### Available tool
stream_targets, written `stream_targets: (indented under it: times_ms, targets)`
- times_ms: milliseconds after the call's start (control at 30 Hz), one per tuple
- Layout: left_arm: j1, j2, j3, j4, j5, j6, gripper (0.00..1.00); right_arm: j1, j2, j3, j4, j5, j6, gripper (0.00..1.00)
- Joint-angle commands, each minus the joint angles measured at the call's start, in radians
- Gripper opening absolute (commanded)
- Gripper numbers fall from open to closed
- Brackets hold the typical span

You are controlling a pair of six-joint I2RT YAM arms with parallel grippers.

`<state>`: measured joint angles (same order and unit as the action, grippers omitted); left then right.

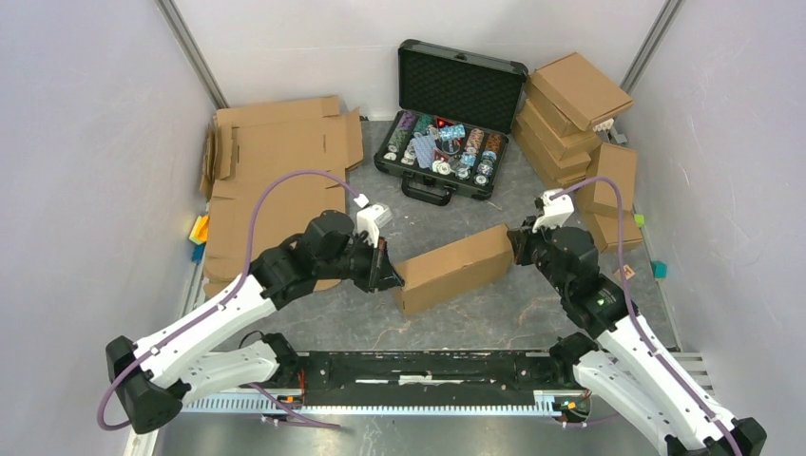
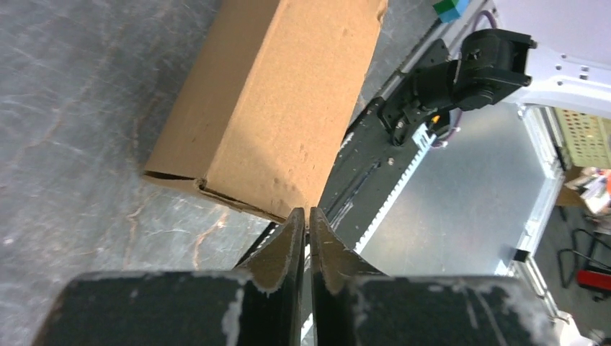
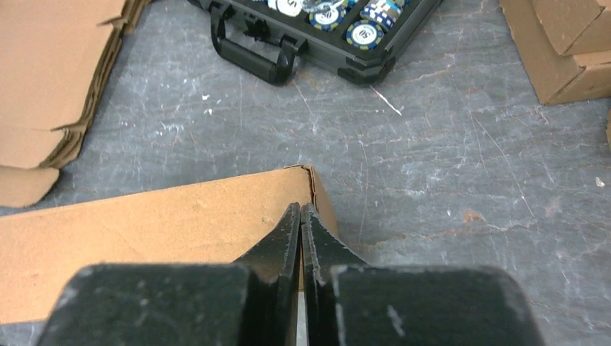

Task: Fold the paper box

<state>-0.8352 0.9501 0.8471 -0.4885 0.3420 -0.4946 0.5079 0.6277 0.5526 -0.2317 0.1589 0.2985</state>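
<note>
Bracing paper box (image 1: 454, 266), worktop (image 1: 475, 323) middle, both ends, with left gripper (image 1: 392, 277), right gripper (image 1: 516, 249); jaws pressed together, empty; likely squaring flaps.

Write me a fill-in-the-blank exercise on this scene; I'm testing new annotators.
1. The paper box lies between the left gripper and the right gripper, both with jaws ___.
2. The black case behind it has its lid ___.
3. Flat cardboard sheets lie on the table, in its far ___ corner.
Missing words: shut; open; left.
</note>
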Motion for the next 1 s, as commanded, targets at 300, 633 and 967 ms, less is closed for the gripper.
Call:
stream_targets:
  times_ms: [300,633,967]
  targets:
    - [0.0,0.029,0.123,-0.085,-0.052,0.07,0.38,0.001,0.031,0.182,-0.27,-0.127,-0.081,0.26]
    - [-0.026,0.022,0.14,-0.065,-0.332,0.17,1.0,0.001,0.013,0.219,-0.301,-0.08,-0.003,0.98]
    - [-0.175,0.363,0.387,-0.099,-0.308,0.426,1.0,0.001,-0.069,0.354,-0.422,0.004,-0.009,0.98]
